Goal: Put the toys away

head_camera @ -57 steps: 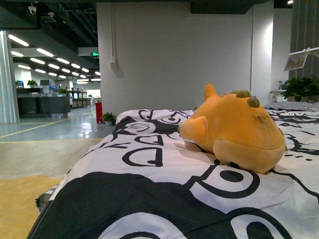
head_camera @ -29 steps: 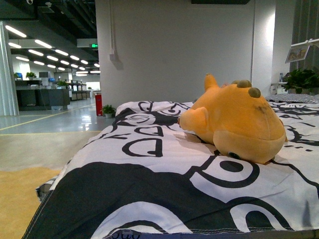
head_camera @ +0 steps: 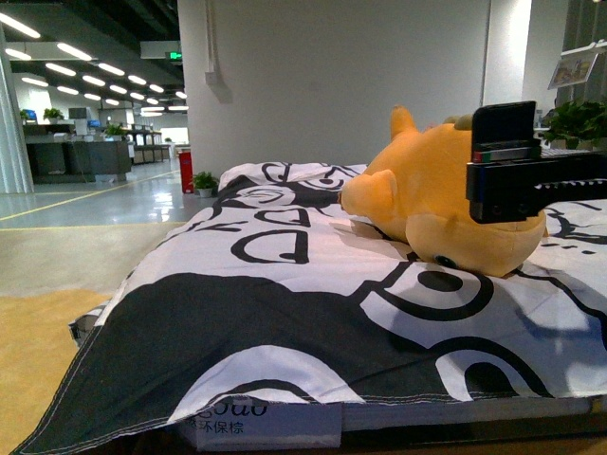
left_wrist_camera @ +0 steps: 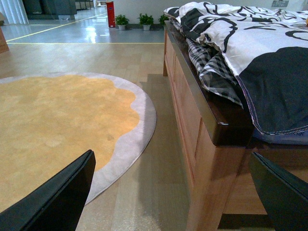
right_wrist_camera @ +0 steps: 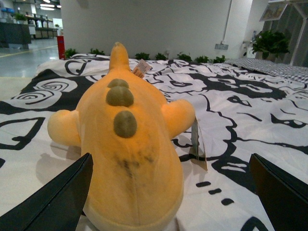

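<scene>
The orange-yellow plush animal [head_camera: 427,204] lies on the black-and-white bed cover [head_camera: 285,303], right of centre in the front view. In the right wrist view the plush animal [right_wrist_camera: 127,149] fills the middle, its olive-brown nubs up. My right gripper [right_wrist_camera: 171,202] is open, its jaws wide either side of the plush's near end, not touching it. Part of the right arm [head_camera: 522,175] shows in front of the plush in the front view. My left gripper [left_wrist_camera: 173,192] is open and empty, low beside the wooden bed frame [left_wrist_camera: 207,125].
A round yellow rug [left_wrist_camera: 57,130] with a grey border lies on the wooden floor beside the bed. A paper tag [right_wrist_camera: 197,144] hangs from the plush. Potted plants [head_camera: 205,181] stand by the white wall behind the bed.
The front view has tilted down, showing the bed cover's front edge. The right arm has come into view in front of the plush. The plush has not moved.
</scene>
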`<state>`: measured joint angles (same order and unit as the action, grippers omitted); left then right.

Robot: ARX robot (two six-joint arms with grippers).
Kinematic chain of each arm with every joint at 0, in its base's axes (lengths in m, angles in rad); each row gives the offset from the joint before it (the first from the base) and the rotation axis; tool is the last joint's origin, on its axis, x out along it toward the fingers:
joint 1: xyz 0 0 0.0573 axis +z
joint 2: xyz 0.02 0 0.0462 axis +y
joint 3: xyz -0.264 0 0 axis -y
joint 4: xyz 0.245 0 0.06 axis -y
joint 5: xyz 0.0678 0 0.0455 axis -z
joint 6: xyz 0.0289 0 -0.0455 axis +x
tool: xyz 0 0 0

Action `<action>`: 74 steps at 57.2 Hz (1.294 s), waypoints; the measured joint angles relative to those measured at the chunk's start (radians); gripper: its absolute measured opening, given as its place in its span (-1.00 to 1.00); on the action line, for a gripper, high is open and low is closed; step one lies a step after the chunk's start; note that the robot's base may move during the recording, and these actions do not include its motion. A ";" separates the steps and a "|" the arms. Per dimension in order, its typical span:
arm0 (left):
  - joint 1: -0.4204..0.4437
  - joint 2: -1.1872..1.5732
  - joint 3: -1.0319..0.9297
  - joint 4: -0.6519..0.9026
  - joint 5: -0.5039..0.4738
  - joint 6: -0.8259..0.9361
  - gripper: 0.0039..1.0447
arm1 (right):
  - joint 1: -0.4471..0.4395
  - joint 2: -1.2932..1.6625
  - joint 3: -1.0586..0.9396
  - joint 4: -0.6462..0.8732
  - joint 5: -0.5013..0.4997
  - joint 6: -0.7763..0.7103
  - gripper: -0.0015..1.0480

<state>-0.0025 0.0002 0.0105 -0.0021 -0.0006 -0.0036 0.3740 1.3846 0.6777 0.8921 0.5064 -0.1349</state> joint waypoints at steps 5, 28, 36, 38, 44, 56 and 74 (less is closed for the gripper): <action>0.000 0.000 0.000 0.000 0.000 0.000 0.88 | 0.008 0.052 0.059 0.010 0.008 -0.048 0.87; 0.000 0.000 0.000 0.000 0.000 0.000 0.88 | 0.037 0.208 0.297 -0.196 0.111 -0.127 0.87; 0.000 0.000 0.000 0.000 0.000 0.000 0.88 | 0.034 0.224 0.363 -0.291 0.161 -0.147 0.87; 0.000 0.000 0.000 0.000 0.000 0.000 0.88 | 0.033 0.225 0.374 -0.311 0.168 -0.149 0.87; 0.000 0.000 0.000 0.000 0.000 0.000 0.88 | 0.023 0.239 0.413 -0.393 0.179 -0.145 0.87; 0.000 0.000 0.000 0.000 0.000 0.000 0.88 | -0.006 0.294 0.544 -0.683 0.137 -0.025 0.87; 0.000 0.000 0.000 0.000 0.000 0.000 0.88 | -0.017 0.356 0.675 -0.929 0.068 0.105 0.87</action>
<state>-0.0025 0.0002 0.0105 -0.0021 -0.0006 -0.0036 0.3569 1.7405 1.3529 -0.0364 0.5747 -0.0299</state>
